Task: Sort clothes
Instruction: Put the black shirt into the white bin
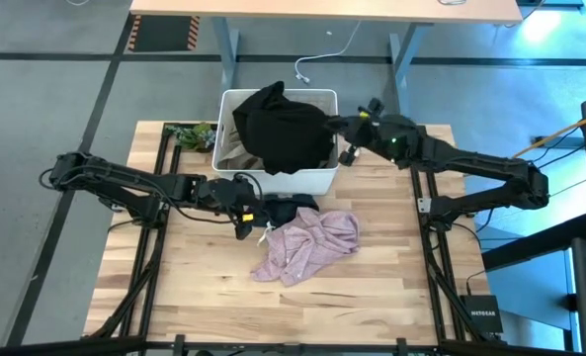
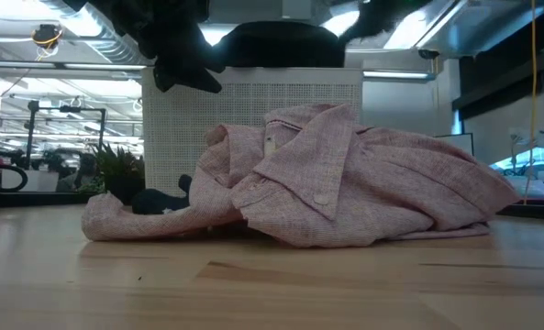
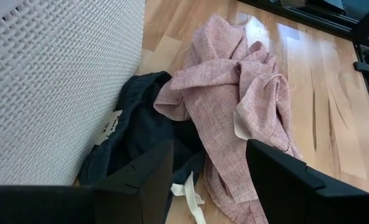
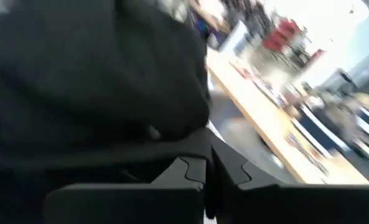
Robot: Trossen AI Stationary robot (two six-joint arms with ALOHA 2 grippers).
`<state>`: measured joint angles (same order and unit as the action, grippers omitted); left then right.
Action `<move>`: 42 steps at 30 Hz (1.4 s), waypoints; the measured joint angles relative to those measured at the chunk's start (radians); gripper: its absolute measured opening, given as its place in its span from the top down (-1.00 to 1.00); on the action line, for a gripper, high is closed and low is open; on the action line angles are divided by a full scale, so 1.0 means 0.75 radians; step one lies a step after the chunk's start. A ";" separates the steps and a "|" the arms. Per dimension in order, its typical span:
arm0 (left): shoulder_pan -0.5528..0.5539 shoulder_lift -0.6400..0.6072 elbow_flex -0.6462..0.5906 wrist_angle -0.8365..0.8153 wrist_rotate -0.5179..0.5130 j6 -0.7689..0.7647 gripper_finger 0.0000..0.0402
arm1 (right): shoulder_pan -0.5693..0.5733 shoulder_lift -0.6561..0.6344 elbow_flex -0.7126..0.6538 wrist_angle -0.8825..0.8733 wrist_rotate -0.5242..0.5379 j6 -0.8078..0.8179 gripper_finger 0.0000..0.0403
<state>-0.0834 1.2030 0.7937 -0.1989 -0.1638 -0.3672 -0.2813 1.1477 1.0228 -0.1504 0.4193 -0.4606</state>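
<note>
A black garment (image 1: 283, 129) lies heaped over the white bin (image 1: 317, 178) at the table's far side, with beige cloth (image 1: 235, 153) under it. My right gripper (image 1: 338, 126) is shut at the black garment's right edge. A light pink garment (image 1: 307, 245) lies crumpled on the table in front of the bin. A small dark blue-grey garment (image 3: 140, 130) lies against the bin's near wall, partly under the pink one. My left gripper (image 3: 209, 180) is open well above the dark blue-grey garment and touches nothing. No olive garment shows. My right gripper pinches the black garment's right edge (image 4: 193, 140) between its two fingertips, coming level from the table's right. How many layers it has cannot be told. The rest of the garment rests heaped on the bin.
A small green plant (image 1: 189, 133) sits at the bin's left. The bin's perforated wall (image 3: 60, 81) stands close beside my left gripper. Bare wood (image 1: 213, 297) lies along the table's near side.
</note>
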 joint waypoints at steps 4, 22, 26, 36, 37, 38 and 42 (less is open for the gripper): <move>0.000 0.000 0.000 0.000 0.000 -0.006 0.01 | 0.000 0.044 0.048 0.118 -0.175 0.097 0.92; 0.000 0.000 0.000 -0.001 0.000 -0.014 0.02 | 0.001 0.288 0.279 -0.518 -0.127 0.295 0.54; 0.000 0.000 0.000 -0.001 0.000 -0.020 0.01 | 0.001 0.288 0.516 -0.802 -0.120 0.313 0.24; 0.000 0.000 0.000 -0.001 0.000 -0.024 0.01 | -0.001 0.301 0.841 -0.640 -0.332 0.535 -0.01; 0.000 0.000 0.000 -0.001 0.000 -0.024 0.01 | -0.001 0.317 0.842 -0.585 -0.340 0.541 -0.01; 0.000 0.000 0.000 0.000 0.000 -0.024 0.02 | -0.001 0.340 0.842 -0.545 -0.340 0.543 -0.01; 0.000 0.000 0.000 0.000 0.000 -0.008 0.02 | -0.012 0.490 0.841 -0.428 -0.346 0.585 -0.01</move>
<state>-0.0834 1.2031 0.7937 -0.1987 -0.1639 -0.3734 -0.2903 1.5153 1.6535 -0.4712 0.1598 -0.0219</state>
